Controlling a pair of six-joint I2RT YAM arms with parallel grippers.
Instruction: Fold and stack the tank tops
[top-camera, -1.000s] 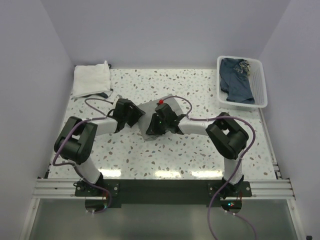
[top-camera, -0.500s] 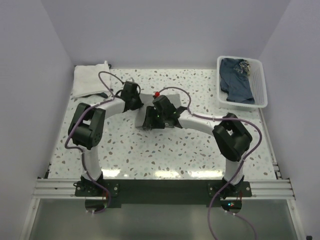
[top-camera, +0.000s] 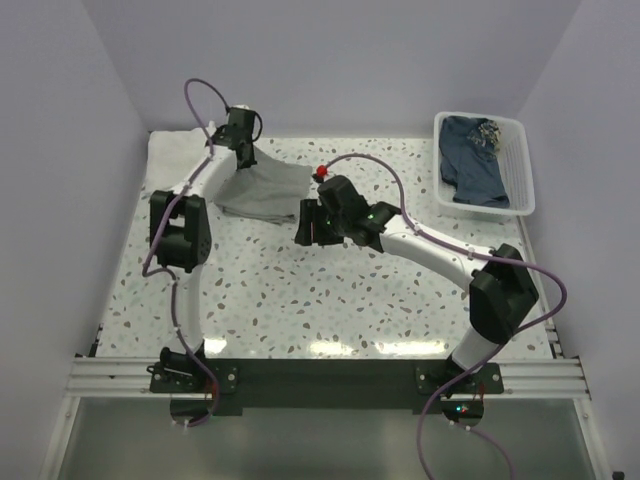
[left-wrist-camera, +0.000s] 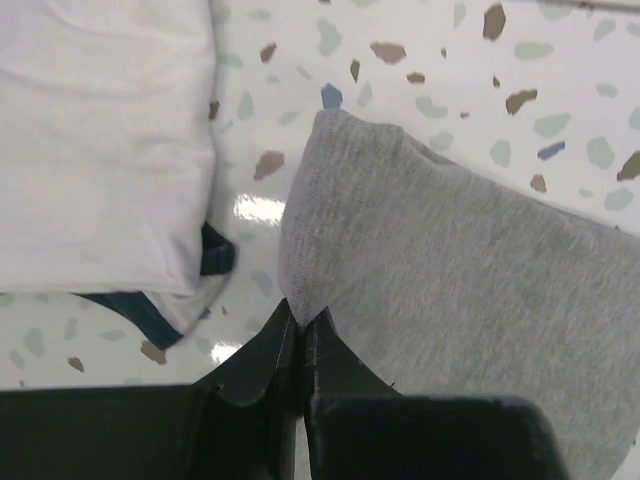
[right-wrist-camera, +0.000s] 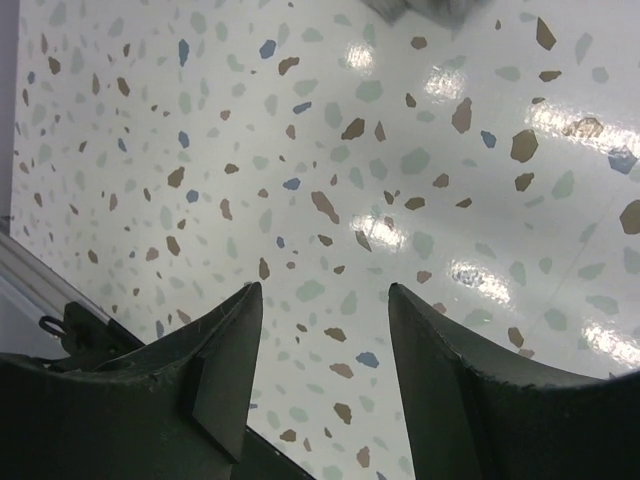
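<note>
At the far left corner of the surface (top-camera: 300, 300) lies the white tank top (top-camera: 170, 155), folded flat. The left wrist view adds its navy trim (left-wrist-camera: 215, 252), peeking from under the near edge, which the overhead view does not resolve.

Just right of it, the left pincer (left-wrist-camera: 300, 328) is clamped shut on a corner of the grey tank top (top-camera: 265, 185). From overhead this top's long axis slants from the raised pinch point at the back down toward the middle. Its wide end seems to rest on the surface, though the arm hides part of it.

Near that wide end, the right pincer (right-wrist-camera: 320, 295) stands open and holds nothing. Its own camera shows only speckled surface between the fingers.

At the far right sits a white slatted basket (top-camera: 522, 170) with a blue garment (top-camera: 470, 165) inside.
</note>
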